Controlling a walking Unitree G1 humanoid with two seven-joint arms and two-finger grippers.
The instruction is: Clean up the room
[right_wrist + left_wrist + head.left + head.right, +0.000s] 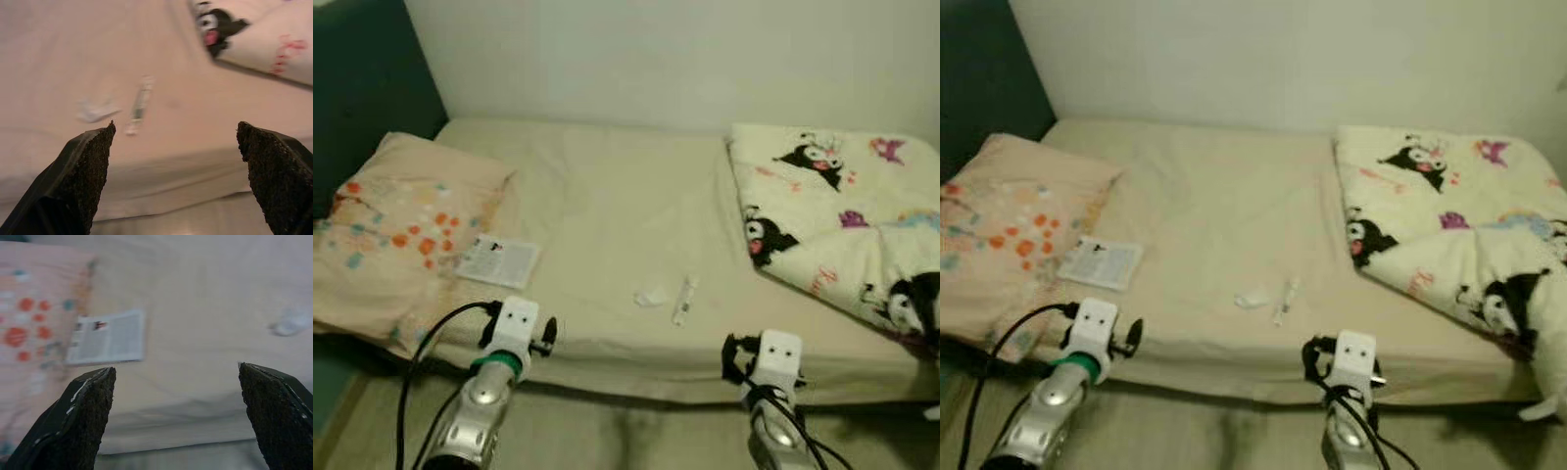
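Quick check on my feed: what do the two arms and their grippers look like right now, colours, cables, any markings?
Both arms are silver metal with a white block at the wrist carrying two small dark dots. The left arm has a green ring below its white block and a black cable looping off to the side. The right arm has black cables bunched along it. Each gripper's fingers are black, with a rough, grainy texture.

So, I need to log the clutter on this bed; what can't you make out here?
- Leaflet: print too small in the eye views, blurred in the left wrist view.
- Thin wrapper and white scrap: too small and blurred to identify.
- Cartoon blanket: cut off by the right edge.
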